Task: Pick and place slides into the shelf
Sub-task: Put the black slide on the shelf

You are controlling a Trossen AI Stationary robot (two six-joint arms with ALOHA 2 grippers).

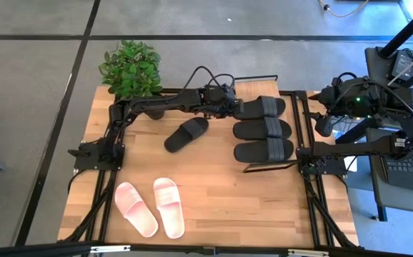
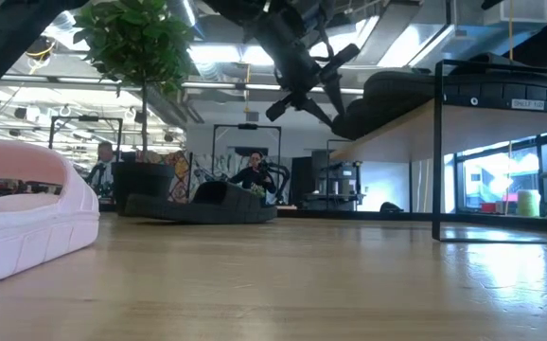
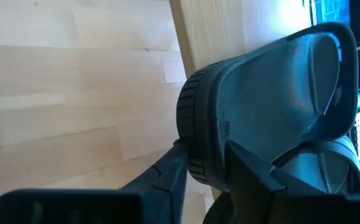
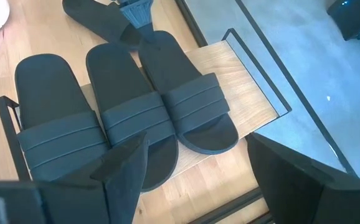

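while your left gripper [image 1: 236, 108] stands part-open, fingers astride the heel of the third black slide [image 1: 264, 107] at the shelf [image 4: 242, 102] board's far edge, that heel overhangs; a dragging finger could tip it off. right gripper [image 1: 323, 126] waits part-open, empty, beside the shelf.

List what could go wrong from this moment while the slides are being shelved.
1. The left claw is at the heel of the third black slide, which overhangs the shelf edge; pulling back could drag it off.
2. The three black slides lie packed side by side, so a nudge may shift the neighbours.
3. The shelf top looks nearly full, and a black slide and two pink slides wait on the table.
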